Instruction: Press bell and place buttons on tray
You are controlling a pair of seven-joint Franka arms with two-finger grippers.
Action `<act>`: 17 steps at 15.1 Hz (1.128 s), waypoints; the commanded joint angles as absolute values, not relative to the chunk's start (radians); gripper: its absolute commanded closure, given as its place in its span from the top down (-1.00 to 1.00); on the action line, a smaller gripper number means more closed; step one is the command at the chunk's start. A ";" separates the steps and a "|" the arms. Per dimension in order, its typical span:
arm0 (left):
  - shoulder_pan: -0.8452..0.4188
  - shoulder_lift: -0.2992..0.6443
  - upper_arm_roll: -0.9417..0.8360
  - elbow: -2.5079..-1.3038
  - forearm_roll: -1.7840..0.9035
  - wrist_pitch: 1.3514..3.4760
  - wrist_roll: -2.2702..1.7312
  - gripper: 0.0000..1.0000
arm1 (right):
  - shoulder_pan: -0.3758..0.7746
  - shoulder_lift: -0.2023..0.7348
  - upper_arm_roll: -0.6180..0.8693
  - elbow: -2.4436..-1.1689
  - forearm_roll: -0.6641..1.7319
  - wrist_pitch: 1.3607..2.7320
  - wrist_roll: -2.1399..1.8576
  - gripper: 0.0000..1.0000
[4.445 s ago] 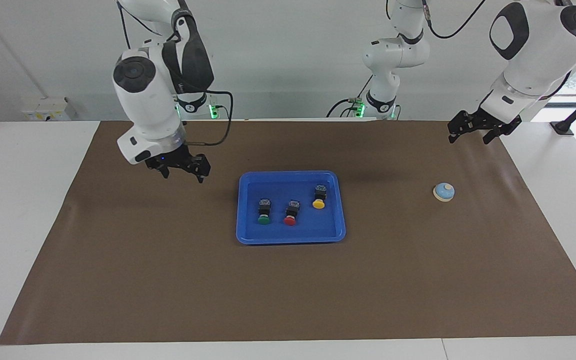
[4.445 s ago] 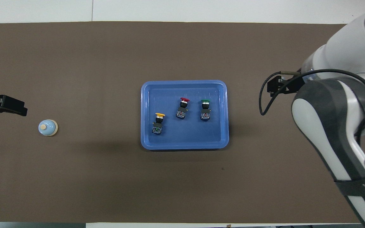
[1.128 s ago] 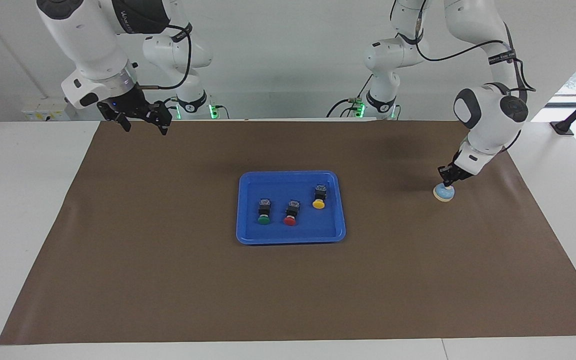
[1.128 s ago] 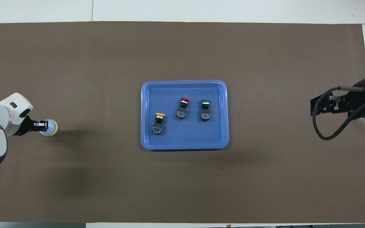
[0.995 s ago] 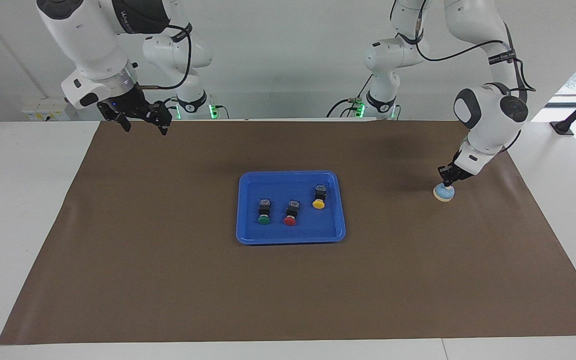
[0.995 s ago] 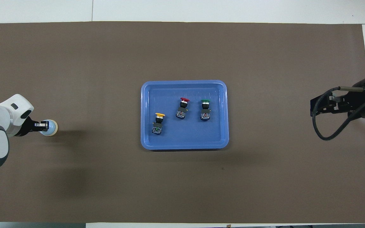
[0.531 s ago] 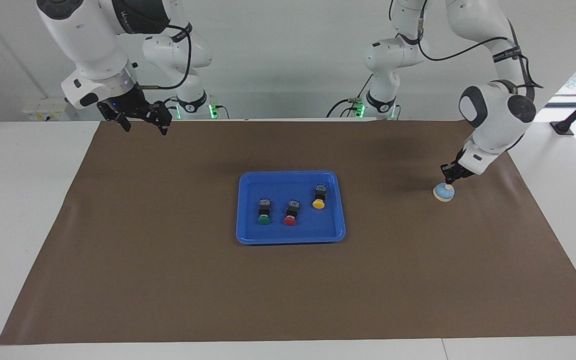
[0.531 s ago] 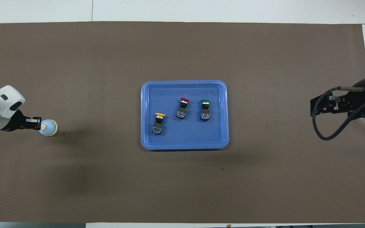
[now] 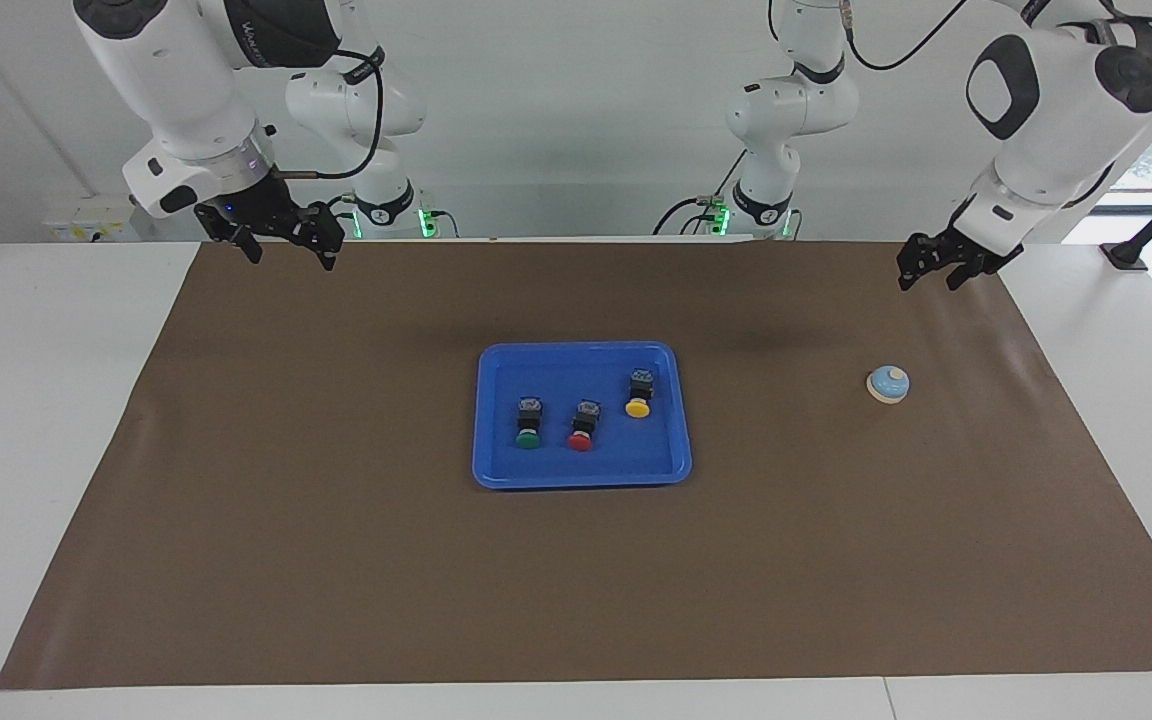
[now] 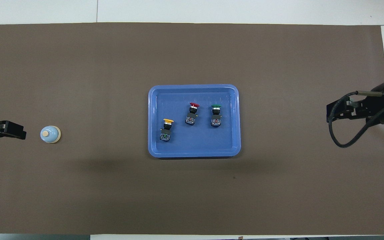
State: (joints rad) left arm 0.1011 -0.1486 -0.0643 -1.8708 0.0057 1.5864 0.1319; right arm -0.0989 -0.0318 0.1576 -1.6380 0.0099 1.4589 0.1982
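Observation:
The blue tray (image 9: 581, 347) (image 10: 193, 87) lies in the middle of the brown mat. In it lie the three buttons: green (image 9: 528, 422) (image 10: 216, 115), red (image 9: 583, 425) (image 10: 192, 113) and yellow (image 9: 639, 394) (image 10: 166, 129). The small blue bell (image 9: 887, 384) (image 10: 50, 134) stands alone on the mat toward the left arm's end. My left gripper (image 9: 928, 280) (image 10: 21, 134) hangs open and empty, high over the mat's edge, well apart from the bell. My right gripper (image 9: 291, 258) (image 10: 330, 115) waits open and empty, raised over the mat's edge at the right arm's end.
A brown mat (image 9: 576, 580) covers most of the white table (image 9: 46, 420). A black cable (image 10: 340, 140) loops from the right wrist. Nothing but the tray and the bell rests on the mat.
My left gripper, shut and down on the bell's knob a second ago, has lifted off, drawn back toward its base and opened. The bell, the buttons and the right arm stayed put.

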 commanded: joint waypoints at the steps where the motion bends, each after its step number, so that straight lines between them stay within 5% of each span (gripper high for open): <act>1: 0.017 -0.121 -0.054 -1.793 0.048 1.511 0.130 1.00 | -0.123 -0.038 0.169 -1.638 0.026 1.451 0.175 1.00; 7: -0.017 0.017 -0.021 -1.666 0.006 1.479 0.129 1.00 | -0.123 -0.038 0.169 -1.640 0.026 1.451 0.175 1.00; 17: -0.009 -0.021 -0.025 -1.675 0.012 1.511 0.126 1.00 | -0.123 -0.038 0.169 -1.638 0.026 1.451 0.175 1.00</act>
State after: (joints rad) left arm -0.0076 -0.0099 -0.0283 -1.6784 0.0132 1.5162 0.1280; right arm -0.0990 -0.0318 0.1576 -1.6380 0.0099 1.4589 0.1982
